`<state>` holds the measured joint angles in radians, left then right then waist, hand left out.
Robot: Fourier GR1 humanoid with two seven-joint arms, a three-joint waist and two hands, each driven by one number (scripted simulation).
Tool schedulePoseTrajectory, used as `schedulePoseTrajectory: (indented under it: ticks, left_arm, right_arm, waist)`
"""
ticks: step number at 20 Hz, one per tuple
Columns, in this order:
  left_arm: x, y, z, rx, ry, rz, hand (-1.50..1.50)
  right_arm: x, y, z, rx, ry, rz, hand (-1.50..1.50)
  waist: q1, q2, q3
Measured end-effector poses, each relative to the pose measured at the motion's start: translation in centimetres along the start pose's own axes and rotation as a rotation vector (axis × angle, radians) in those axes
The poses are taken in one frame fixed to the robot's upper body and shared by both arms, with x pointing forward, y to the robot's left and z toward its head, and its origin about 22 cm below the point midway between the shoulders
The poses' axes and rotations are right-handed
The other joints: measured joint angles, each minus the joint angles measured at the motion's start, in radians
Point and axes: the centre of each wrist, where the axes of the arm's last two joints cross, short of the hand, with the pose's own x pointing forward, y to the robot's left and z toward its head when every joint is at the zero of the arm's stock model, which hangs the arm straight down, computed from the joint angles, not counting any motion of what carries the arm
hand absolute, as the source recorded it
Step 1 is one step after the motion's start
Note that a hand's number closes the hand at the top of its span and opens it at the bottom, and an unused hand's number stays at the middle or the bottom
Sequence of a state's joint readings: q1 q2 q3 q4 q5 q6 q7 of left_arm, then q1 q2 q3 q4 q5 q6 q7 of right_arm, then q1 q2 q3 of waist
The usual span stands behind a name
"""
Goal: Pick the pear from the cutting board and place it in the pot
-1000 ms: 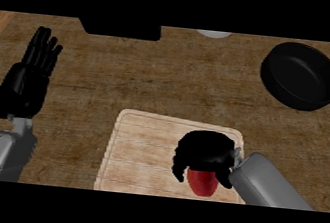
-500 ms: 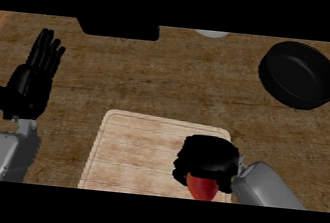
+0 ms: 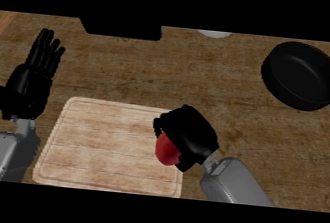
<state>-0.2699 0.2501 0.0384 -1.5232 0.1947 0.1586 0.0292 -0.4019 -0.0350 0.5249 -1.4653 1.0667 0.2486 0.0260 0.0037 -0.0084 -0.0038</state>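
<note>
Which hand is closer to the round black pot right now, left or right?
Right. The right hand, curled round the red pear, sits below and left of the round black pot. The left hand rests open, fingers up, at the far left, across the counter from it.

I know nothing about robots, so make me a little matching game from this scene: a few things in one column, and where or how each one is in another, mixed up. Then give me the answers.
Things:
1. pear
2. pot
3. cutting board
4. left hand

Place or state:
A. open, fingers up, at the view's left
B. red, held in the curled right hand
C. black, at the upper right of the counter
D. pale wood, lying flat between the two forearms

Pairs: 1-B, 2-C, 3-D, 4-A
</note>
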Motion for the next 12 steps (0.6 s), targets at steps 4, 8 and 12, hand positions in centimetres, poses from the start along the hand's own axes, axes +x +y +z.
schedulePoseTrajectory:
  ticks: [4, 8, 12]
  left_arm:
    - [0.1, -0.3, -0.1, -0.009, -0.004, -0.006, 0.0]
    - [0.1, -0.1, -0.2, -0.007, -0.002, -0.007, 0.0]
    - [0.0, -0.3, -0.1, -0.002, -0.001, -0.006, 0.0]
  right_arm:
    - [2.1, -3.1, -0.5, -0.193, 0.196, 0.007, 1.5]
    - [3.8, -6.7, -0.6, -0.385, 0.361, 0.029, 1.5]
    - [4.6, -10.5, -0.2, -0.576, 0.483, 0.036, 1.5]
  waist:
    - [0.003, -0.001, 0.002]
    - [0.0, 0.0, 0.002]
    - [-0.005, 0.001, 0.003]
